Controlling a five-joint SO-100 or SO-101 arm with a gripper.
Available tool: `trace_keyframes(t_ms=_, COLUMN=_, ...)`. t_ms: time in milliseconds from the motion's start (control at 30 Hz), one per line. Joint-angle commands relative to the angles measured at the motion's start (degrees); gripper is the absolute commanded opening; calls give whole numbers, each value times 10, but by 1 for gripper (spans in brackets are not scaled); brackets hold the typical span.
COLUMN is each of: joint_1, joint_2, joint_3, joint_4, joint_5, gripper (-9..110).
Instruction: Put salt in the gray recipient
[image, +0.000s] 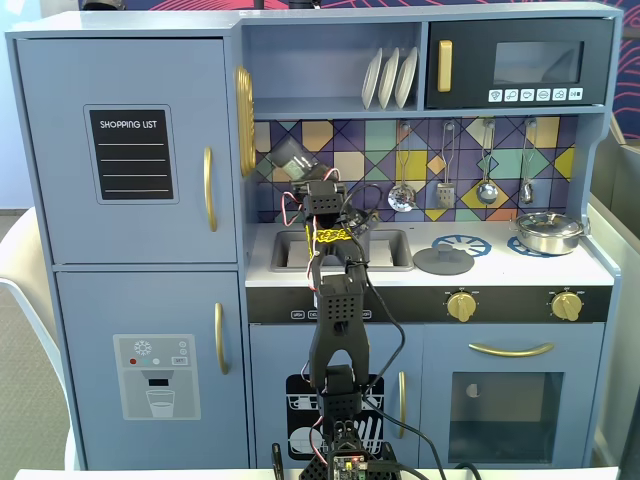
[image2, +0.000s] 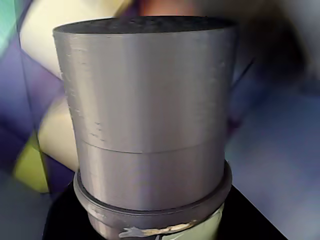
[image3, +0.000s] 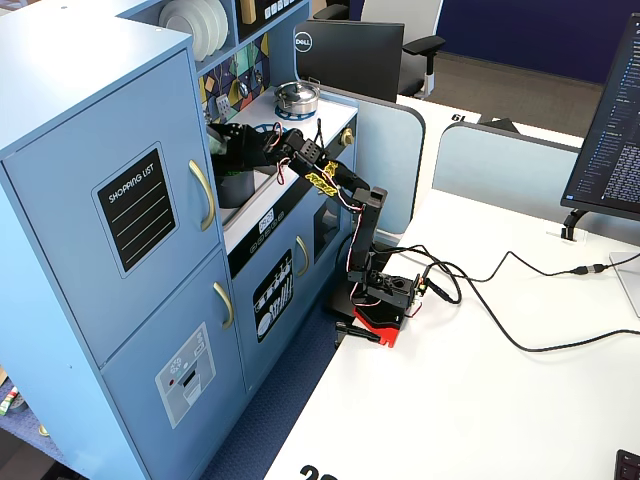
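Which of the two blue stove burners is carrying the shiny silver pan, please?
The right burner in a fixed view holds the shiny silver pan; the left burner carries only a flat round gray lid.

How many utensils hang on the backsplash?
4, in a row right of the arm in a fixed view: ladle, spatula, ladle, spoon. The arm could hide more.
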Motion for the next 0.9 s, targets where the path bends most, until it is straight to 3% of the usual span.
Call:
trace_keyframes(t_ms=0, joint_1=-7, joint_2=67, joint_3=76, joint_4=-178, joint_5=-54, gripper=0)
trace_keyframes(t_ms=100, joint_1=-15, joint_2=69, joint_3=76, joint_4=-220, joint_5=-85, gripper=0)
trace_keyframes(t_ms=300, joint_1=2, joint_2=-6, joint_3=-67, joint_4=10, joint_5=0, gripper=0)
trace_keyframes(t_ms=433, joint_1=11, joint_2=20, joint_3=4, joint_4=-68, joint_5=-12, gripper=0)
trace_keyframes(t_ms=533, joint_1=5, joint_2=59, joint_3=76, joint_4=-206, joint_5=-82, gripper=0)
trace_keyframes(t_ms=633, joint_1=12, joint_2=29, joint_3=-7, joint_4=-143, joint_5=-170, gripper=0)
trace_keyframes(t_ms=867, joint_1=121, joint_2=31, joint_3=-43, joint_4=-94, joint_5=-548, gripper=0)
